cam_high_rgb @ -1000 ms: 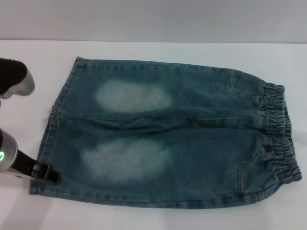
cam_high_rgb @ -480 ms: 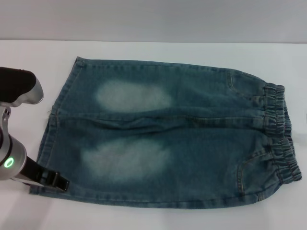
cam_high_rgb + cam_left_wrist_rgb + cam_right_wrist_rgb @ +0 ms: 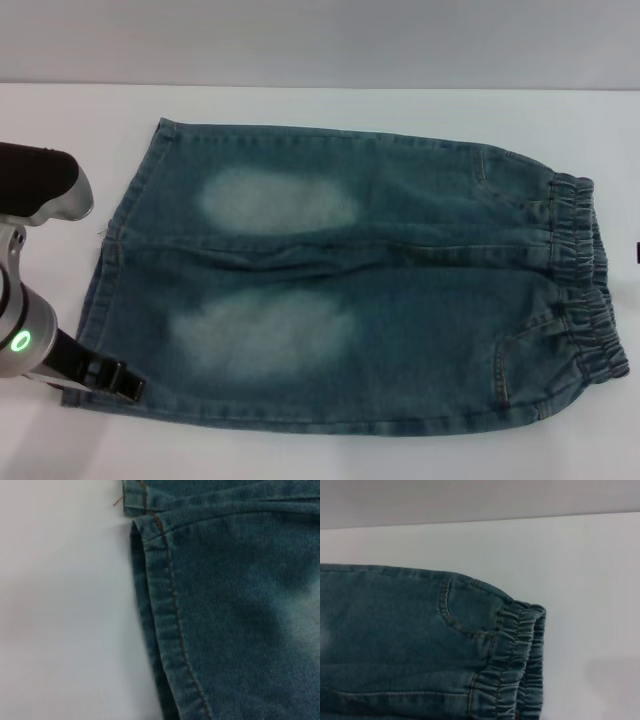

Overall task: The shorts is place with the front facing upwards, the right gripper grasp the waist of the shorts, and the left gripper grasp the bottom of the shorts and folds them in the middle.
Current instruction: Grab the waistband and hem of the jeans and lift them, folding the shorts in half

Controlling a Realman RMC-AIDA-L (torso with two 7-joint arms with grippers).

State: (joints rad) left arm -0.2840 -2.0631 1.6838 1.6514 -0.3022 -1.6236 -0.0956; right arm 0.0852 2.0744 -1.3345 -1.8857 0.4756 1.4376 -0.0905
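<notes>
The blue-green denim shorts point(image 3: 380, 280) lie flat, front up, on the white table point(image 3: 300, 105). The puckered waist point(image 3: 580, 280) is on the right and the two leg hems point(image 3: 105, 280) are on the left. My left gripper point(image 3: 120, 381), a black claw on a silver wrist with a green ring light, sits at the near corner of the near leg's hem. The left wrist view shows that stitched hem point(image 3: 160, 610) close up. Only a small black tip of my right gripper point(image 3: 637, 252) shows at the right edge, beside the waist. The right wrist view shows the waistband point(image 3: 517, 655) and a pocket seam point(image 3: 447, 612).
A grey wall point(image 3: 320, 40) rises behind the table's far edge. White table surface point(image 3: 60, 130) surrounds the shorts on all sides. A grey and black part of the left arm point(image 3: 40, 185) hangs over the table's left side.
The left arm has moved right and slightly nearer, bringing its claw onto the near hem corner. The right gripper's tip has come into view at the right edge. The shorts have not moved.
</notes>
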